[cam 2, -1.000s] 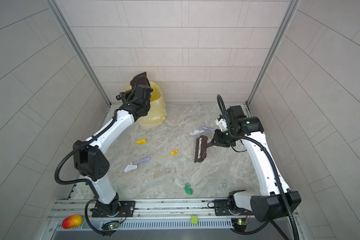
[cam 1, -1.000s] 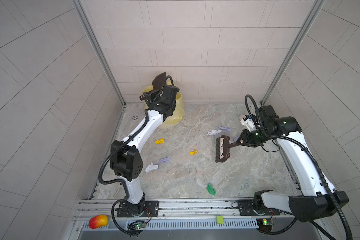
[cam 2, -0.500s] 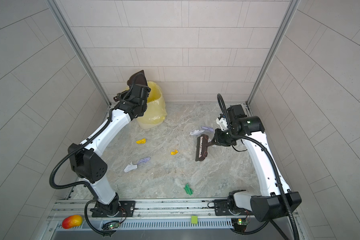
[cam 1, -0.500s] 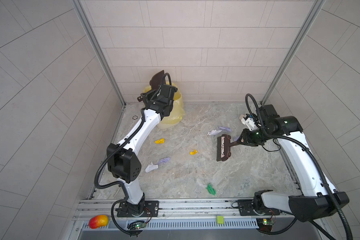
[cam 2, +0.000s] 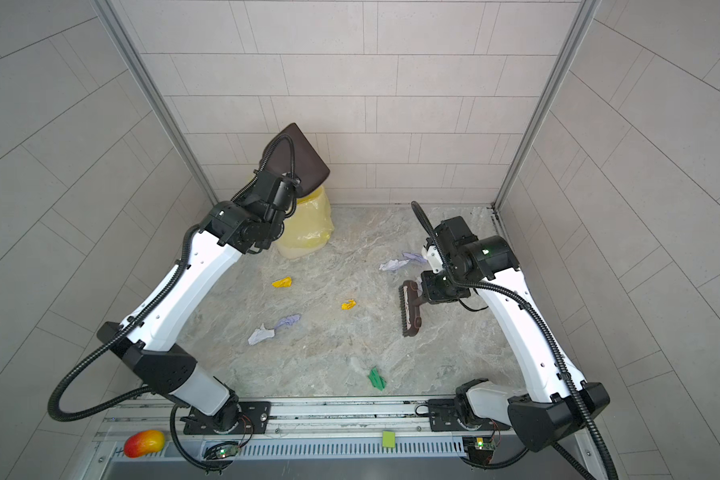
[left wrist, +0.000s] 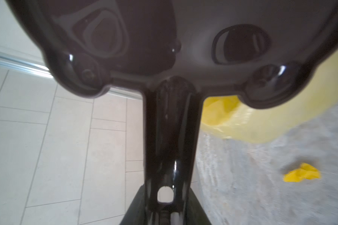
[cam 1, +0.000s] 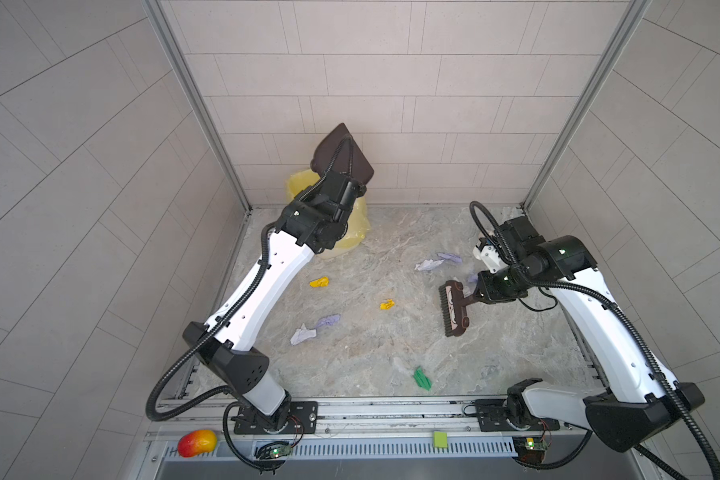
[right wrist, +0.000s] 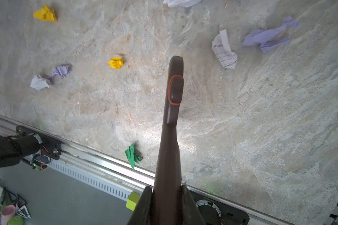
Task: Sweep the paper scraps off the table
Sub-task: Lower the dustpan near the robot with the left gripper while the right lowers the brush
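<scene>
Paper scraps lie across the marbled table (cam 1: 350,353): yellow ones (cam 1: 319,282) (cam 1: 387,305), a lilac and white pair (cam 1: 316,328), lilac ones (cam 1: 437,262) and a green one (cam 1: 422,377). My right gripper (cam 1: 481,293) (right wrist: 167,190) is shut on the handle of a brown brush (cam 1: 454,307) (right wrist: 174,93), whose head rests on the table right of centre. My left gripper (cam 1: 352,187) (left wrist: 167,194) is shut on the handle of a dark brown dustpan (cam 1: 341,153) (left wrist: 164,39), held high over a yellow-lined bin (cam 1: 350,232) in the back left corner.
Tiled walls close in the back and both sides. Metal rails (cam 1: 391,409) run along the front edge, with both arm bases on them. A red-yellow mango toy (cam 1: 197,443) and a small green square (cam 1: 440,439) sit beyond the rails.
The left arm's elbow has dropped toward the front while the dustpan stays raised and shifts slightly right. The brush has edged a little to the right.
</scene>
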### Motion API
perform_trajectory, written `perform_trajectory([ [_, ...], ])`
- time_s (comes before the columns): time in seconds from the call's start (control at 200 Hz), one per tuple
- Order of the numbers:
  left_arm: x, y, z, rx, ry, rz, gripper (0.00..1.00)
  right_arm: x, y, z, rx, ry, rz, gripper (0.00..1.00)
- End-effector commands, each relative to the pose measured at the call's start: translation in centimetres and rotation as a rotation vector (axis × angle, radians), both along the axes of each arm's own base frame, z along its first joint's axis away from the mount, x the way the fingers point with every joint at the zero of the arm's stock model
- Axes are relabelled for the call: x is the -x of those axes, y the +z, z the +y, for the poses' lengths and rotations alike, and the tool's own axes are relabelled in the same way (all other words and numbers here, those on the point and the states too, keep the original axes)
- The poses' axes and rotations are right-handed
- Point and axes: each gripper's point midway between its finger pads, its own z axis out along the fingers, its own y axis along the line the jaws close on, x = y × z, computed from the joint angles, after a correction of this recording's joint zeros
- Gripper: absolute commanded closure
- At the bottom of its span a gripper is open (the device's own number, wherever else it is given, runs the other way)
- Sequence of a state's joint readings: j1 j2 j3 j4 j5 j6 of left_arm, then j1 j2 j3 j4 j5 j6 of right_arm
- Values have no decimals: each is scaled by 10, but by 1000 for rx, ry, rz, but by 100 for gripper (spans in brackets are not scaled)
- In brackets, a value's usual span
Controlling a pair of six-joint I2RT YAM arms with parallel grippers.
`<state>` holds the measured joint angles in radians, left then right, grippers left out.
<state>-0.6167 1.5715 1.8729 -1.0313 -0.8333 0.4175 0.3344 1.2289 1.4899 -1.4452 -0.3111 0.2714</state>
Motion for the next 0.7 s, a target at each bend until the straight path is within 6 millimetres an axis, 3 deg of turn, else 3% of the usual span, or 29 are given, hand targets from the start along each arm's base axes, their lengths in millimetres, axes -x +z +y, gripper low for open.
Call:
perform_trajectory([
  [0.0, 38, -49, -16, 105, -14, 154, 100, 22, 11, 9, -41, 0, -14, 100],
  [0.165, 71, -86, -12, 195, 12, 257, 100, 48, 33, 76, -303, 153, -40, 100],
  [0.35, 91, -105, -10, 265, 18, 308, 100, 84, 24, 107, -302, 350, 17, 100],
  [0.545, 106, -119, -14, 307, 4, 363, 100, 108, 4, 113, -177, 511, 56, 100],
  [0.696, 111, -125, -12, 305, 11, 382, 100, 107, -7, 105, -61, 543, 43, 100],
])
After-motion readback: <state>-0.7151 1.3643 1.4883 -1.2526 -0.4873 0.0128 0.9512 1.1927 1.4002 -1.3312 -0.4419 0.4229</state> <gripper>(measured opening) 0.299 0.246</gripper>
